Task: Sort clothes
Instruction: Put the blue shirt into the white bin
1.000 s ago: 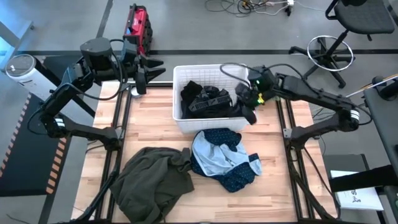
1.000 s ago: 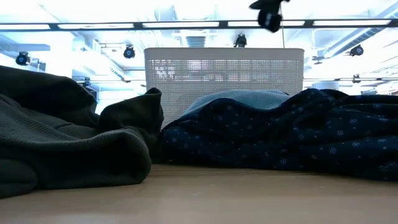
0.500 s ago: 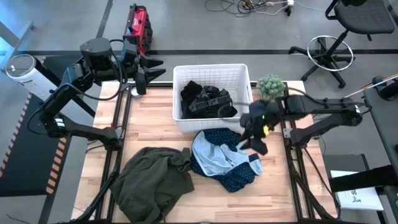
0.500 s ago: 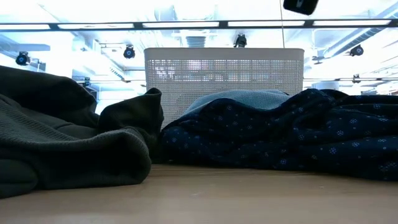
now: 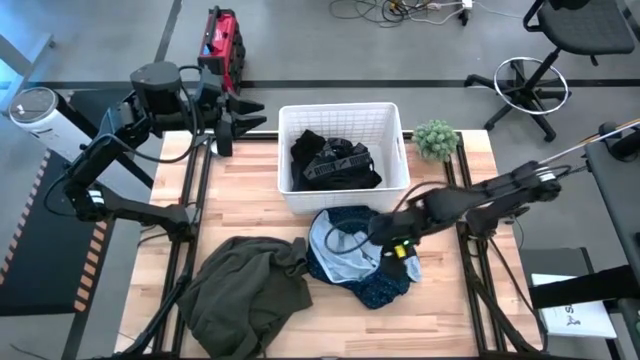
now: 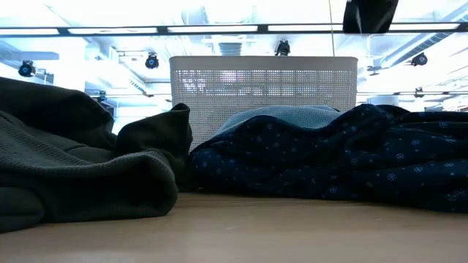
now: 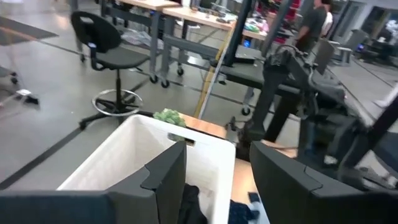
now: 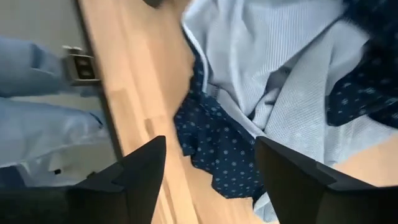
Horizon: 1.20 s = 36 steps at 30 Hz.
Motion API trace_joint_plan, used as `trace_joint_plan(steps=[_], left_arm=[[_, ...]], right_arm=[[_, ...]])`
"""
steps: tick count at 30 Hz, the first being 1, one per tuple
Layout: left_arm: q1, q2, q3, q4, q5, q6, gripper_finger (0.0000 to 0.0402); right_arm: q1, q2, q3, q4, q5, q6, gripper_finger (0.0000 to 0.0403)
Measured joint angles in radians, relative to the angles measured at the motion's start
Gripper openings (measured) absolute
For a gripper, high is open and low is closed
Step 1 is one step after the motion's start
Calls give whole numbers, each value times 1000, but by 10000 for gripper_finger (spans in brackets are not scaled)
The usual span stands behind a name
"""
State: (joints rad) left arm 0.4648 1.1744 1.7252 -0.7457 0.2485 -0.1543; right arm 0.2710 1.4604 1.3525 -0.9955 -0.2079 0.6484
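Wooden surface (image 5: 250, 190) carrying everything, white lattice basket (image 5: 342, 118) standing at its far middle. Just in front of the basket and toward the left arm's side, olive-grey top (image 5: 245, 290) lying in a rumpled heap, spilling to the near edge. Beside it, directly in front of the basket and touching its front wall, navy patterned piece (image 5: 375, 285) crumpled with light blue lining (image 5: 338, 250) turned up. Inside the basket, black pieces (image 5: 333, 163) bunched against the floor and walls. Small green plant (image 5: 436, 139) just beside the basket on the right arm's side.

Right claw (image 5: 385, 238) reaching in from the right arm's side, hanging over the navy patterned piece in front of the basket; fingers (image 8: 140, 168) spread wide, empty, nothing between them but the lining and navy cloth below. Left claw (image 5: 232, 120) parked off the basket's other side, at the surface's far corner, fingers (image 7: 168, 180) apart and holding nothing, pointed across the basket rim.
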Motion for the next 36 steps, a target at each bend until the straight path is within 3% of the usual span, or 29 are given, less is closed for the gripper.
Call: trace_joint_plan(steps=[5,13,21,25,28,36], left_arm=[[0,0,0,-50,7,0,166],[0,-4,0,-94,8,37,201],[-1,-20,0,-96,17,37,239],[-1,-26,0,-96,17,37,250],[-1,-25,0,-97,17,41,252],[-1,-8,0,-104,25,46,235]], right_arm=[[-3,135,0,4,14,33,266],[-14,307,0,51,134,35,322],[-73,449,0,115,138,74,323],[-95,516,4,113,136,100,288],[-95,552,6,106,137,94,239],[-94,532,1,138,110,88,27]])
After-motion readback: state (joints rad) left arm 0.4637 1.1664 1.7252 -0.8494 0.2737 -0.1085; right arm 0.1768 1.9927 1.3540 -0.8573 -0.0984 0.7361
